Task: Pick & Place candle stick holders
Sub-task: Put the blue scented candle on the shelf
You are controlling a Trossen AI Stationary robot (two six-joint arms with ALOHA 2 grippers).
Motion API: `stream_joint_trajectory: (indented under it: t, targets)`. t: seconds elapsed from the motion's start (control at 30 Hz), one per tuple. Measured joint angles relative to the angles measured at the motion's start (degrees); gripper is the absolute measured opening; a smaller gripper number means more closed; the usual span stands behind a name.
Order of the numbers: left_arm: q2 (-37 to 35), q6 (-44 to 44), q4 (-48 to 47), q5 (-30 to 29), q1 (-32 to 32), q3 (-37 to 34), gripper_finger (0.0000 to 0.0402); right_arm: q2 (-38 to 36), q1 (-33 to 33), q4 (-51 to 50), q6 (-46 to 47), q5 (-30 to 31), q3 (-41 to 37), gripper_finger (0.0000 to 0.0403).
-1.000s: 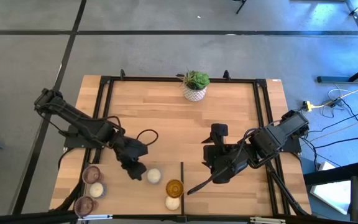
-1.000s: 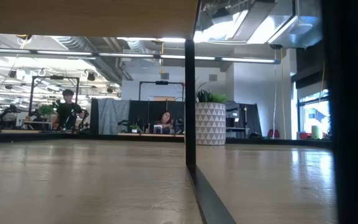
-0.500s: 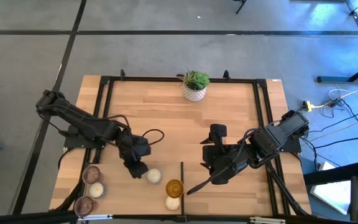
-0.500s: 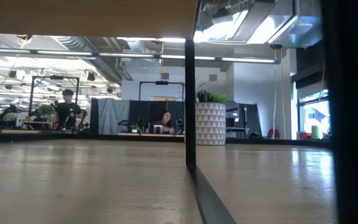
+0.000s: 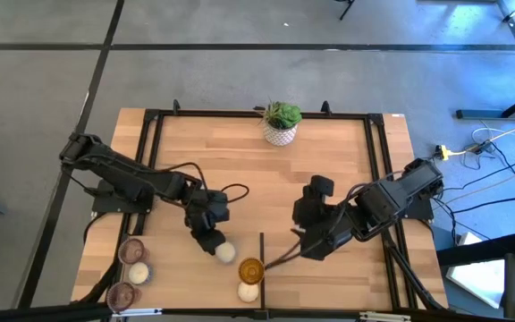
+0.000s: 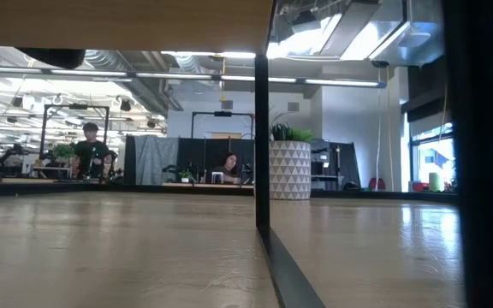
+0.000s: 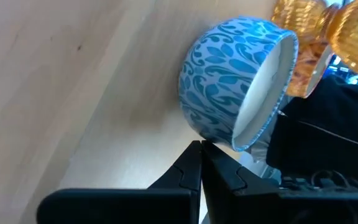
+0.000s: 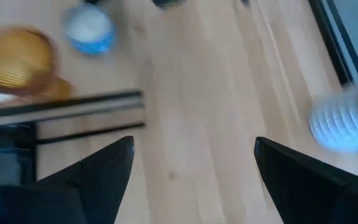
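Two sets of jaws: left gripper [image 5: 209, 241] pinched shut, empty, tips just beside blue-patterned holder [image 7: 238, 84] on bench [image 5: 240, 170]; right gripper [image 8: 188, 155] spread wide, empty, hovering near amber holder [image 5: 251, 268]. Risk: shut tips nudging holder into amber one. Blue pattern plain from left wrist, pale white from above.

Blue-swirled white holder [image 7: 238, 81], amber holder [image 5: 251, 268]
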Motion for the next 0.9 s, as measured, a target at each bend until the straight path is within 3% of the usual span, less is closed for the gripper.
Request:
stream_joint_trajectory:
  t: [0.13,0.47,0.7,0.9]
  targets:
    - [0.0,1.1,0.4,0.3,1.5,0.0,0.0002,0.0,-0.5,-5.3,7.6,0.0,-1.7,0.0335]
    - [0.0,2.5,1.3,2.2,4.3,0.0,0.0002,0.1,-0.3,-4.9,8.1,-0.1,-5.2,0.0335]
    - [0.1,-0.6,3.3,5.0,1.3,0.0,0.0002,0.0,-0.3,-5.0,8.9,-0.5,-5.2,0.0335]
    - [4.2,-1.0,8.3,7.0,1.4,0.0,0.0002,0.0,-0.3,-5.0,8.9,-0.5,-5.2,0.0335]
